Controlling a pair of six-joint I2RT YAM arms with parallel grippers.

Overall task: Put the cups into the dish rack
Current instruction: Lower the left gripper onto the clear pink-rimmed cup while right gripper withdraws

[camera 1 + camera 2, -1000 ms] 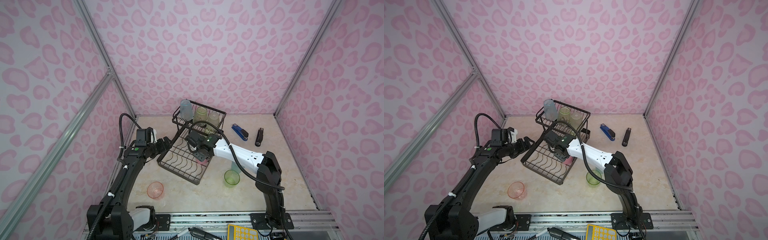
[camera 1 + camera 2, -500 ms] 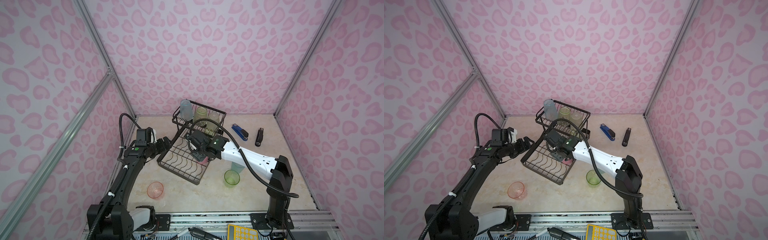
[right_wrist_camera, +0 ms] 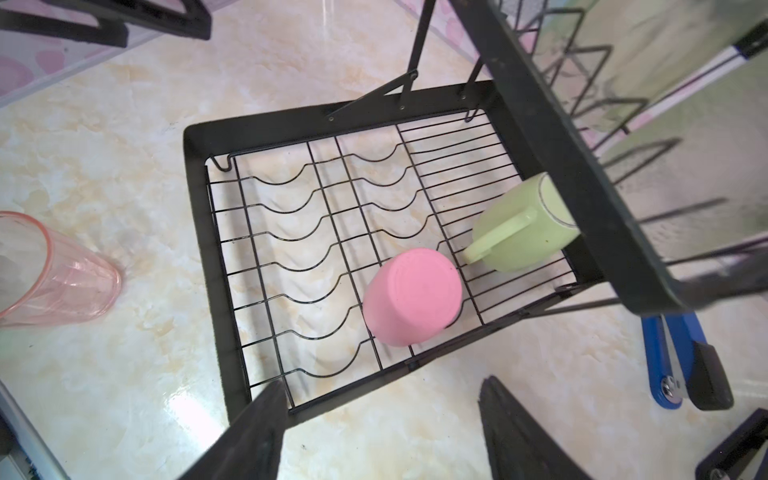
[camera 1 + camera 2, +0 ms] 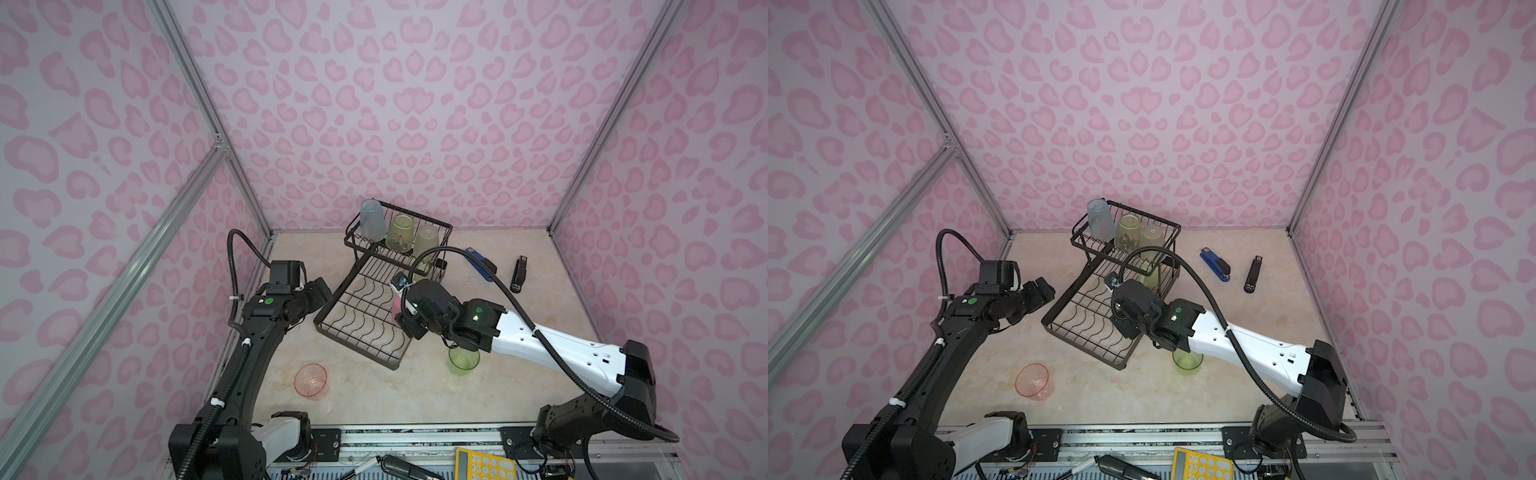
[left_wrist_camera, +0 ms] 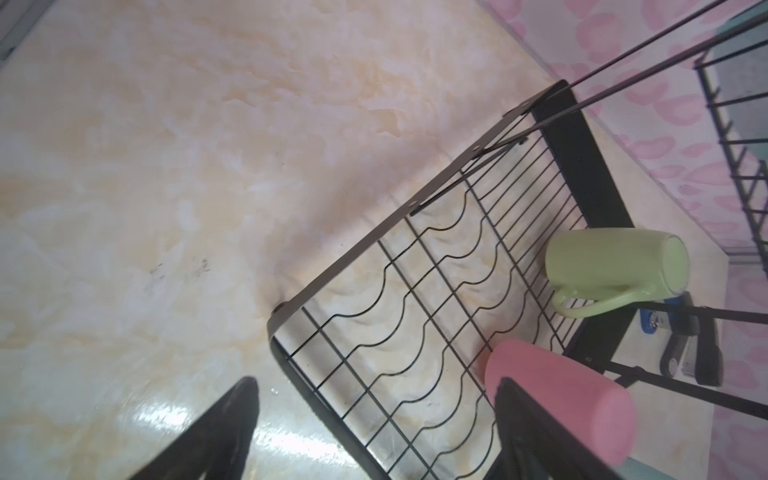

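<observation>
The black dish rack (image 4: 328, 322) stands mid-table. Its raised basket (image 4: 440, 226) holds a blue cup (image 4: 371, 218), a green cup (image 4: 400, 232) and a beige cup (image 4: 427, 243), all upside down. In the tray, a solid pink cup (image 3: 415, 295) stands upside down beside a pale-green mug (image 3: 519, 232), also upside down. A translucent pink cup (image 4: 311, 380) and a green cup (image 4: 463, 359) stand on the table. My right gripper (image 3: 382, 388) hovers open and empty over the tray's right rim, near the pink cup. My left gripper (image 5: 376, 395) is open and empty at the tray's left rim.
A blue stapler (image 4: 482, 264) and a black stapler (image 4: 518, 274) lie on the table right of the rack. A yellow calculator (image 4: 484, 465) sits on the front rail. Pink patterned walls close in the left, back and right sides.
My right arm has drawn back and its gripper has risen over the tray, leaving the pink cup standing there. The left arm has barely moved.
</observation>
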